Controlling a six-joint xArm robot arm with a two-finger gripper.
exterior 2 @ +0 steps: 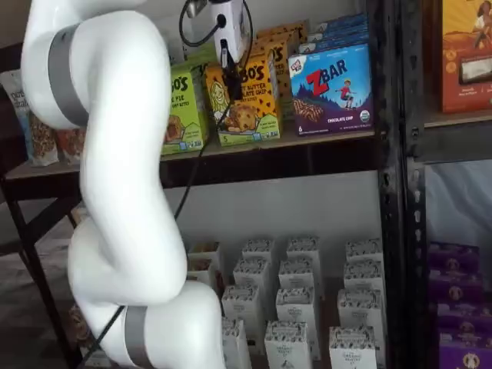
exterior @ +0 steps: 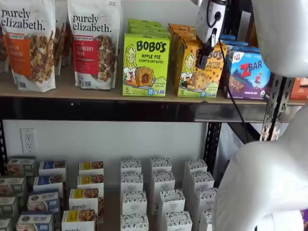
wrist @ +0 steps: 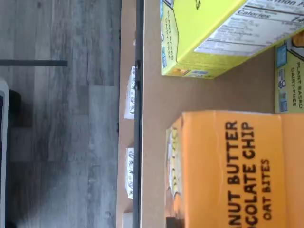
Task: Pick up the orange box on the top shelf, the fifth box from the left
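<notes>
The orange box [exterior: 194, 74] stands on the top shelf [exterior: 72, 91] between a lime-green Apple Pie carton [exterior: 146, 65] and a blue ZBAR carton [exterior: 249, 74]. It shows in both shelf views [exterior 2: 252, 104]. My gripper [exterior: 204, 58] hangs in front of the orange box's upper right part, its black fingers against the carton's face [exterior 2: 231, 86]. No gap between the fingers shows, so I cannot tell whether it is open or shut. The wrist view looks down on the orange box's top [wrist: 232, 171], close below the camera, with the shelf board [wrist: 156, 95] beside it.
Granola bags [exterior: 94, 43] stand at the shelf's left end. More cartons stand behind the front row. Small white cartons [exterior: 161, 183] fill the lower shelf. A black upright [exterior: 274, 106] stands right of the ZBAR carton. The arm's white links [exterior 2: 115, 192] fill the foreground.
</notes>
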